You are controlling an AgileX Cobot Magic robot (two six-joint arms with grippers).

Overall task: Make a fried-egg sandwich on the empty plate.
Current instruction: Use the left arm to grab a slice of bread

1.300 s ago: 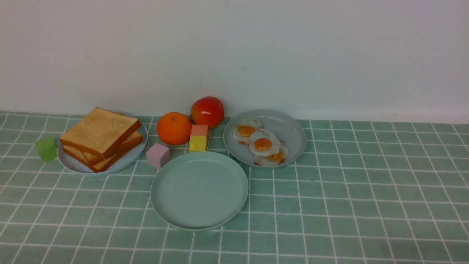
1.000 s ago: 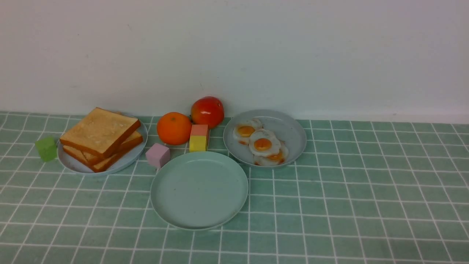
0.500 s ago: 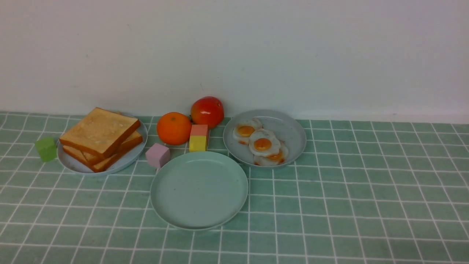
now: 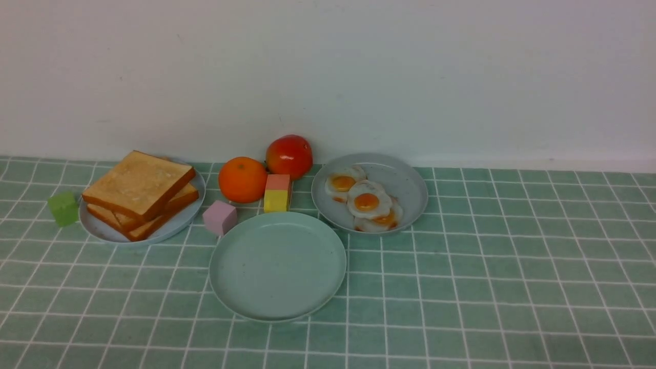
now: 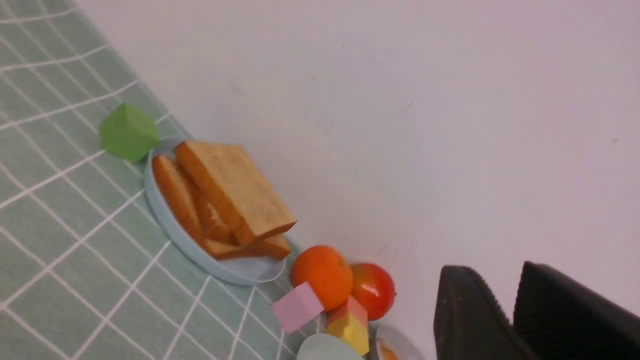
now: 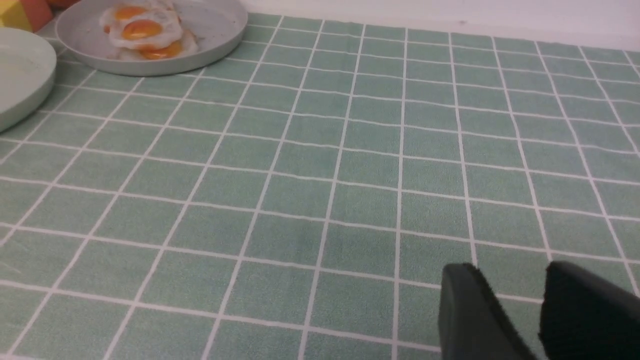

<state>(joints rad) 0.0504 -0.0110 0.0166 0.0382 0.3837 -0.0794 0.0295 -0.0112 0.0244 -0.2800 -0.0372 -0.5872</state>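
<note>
The empty plate, round and pale mint-green, lies in the middle of the tiled table; its edge also shows in the right wrist view. Stacked toast slices rest on a light-blue plate at the left. Three fried eggs lie on a grey plate behind and right of the empty plate. Neither arm shows in the front view. My left gripper is open and holds nothing, well away from the toast. My right gripper hangs open over bare tiles, far from the eggs.
An orange, a red tomato, a pink-and-yellow block and a pink cube stand between the toast plate and the egg plate. A green cube sits left of the toast. A white wall backs the table.
</note>
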